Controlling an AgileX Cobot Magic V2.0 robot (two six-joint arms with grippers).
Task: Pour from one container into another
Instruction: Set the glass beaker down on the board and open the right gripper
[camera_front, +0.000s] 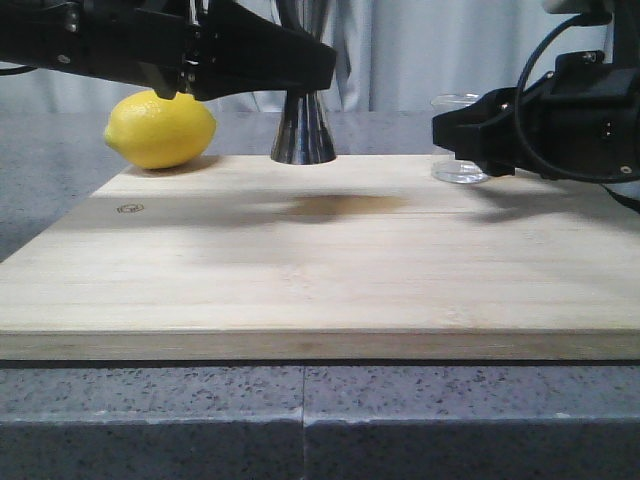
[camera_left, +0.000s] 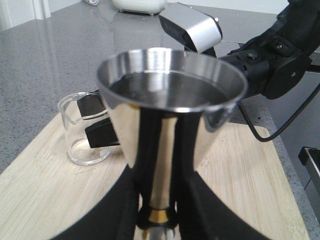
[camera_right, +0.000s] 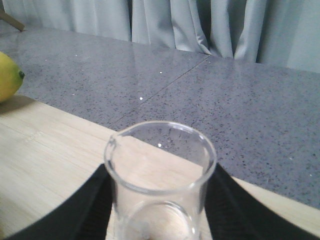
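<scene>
Looking from the front, the jigger is held above the far edge of the wooden board (camera_front: 320, 260), but the left arm hides the upper cone of it. The left wrist view shows what is hidden there: the wide steel cup (camera_left: 172, 75) and the thin gold band at the narrow waist. The front view shows the lemon (camera_front: 160, 129), lying at the far left corner of the board, just beside the jigger. The lower cone of the jigger is held upright above the board.

The jigger is shiny steel and hourglass-shaped. The beaker (camera_right: 160, 175) is clear glass with a small pouring lip. It looks empty in the right wrist view, and it is upright, with its base on the board at the far right edge.

The left gripper (camera_left: 157, 210) has its black fingers (camera_left: 197, 200) on both sides of the jigger's waist and is clenched on it. The right gripper (camera_right: 160, 200) has its two fingers (camera_right: 87, 205) pressed on either side of the beaker, grasping it. In the left wrist view the same black fingertips (camera_left: 97, 135) are seen through the glass wall.
</scene>
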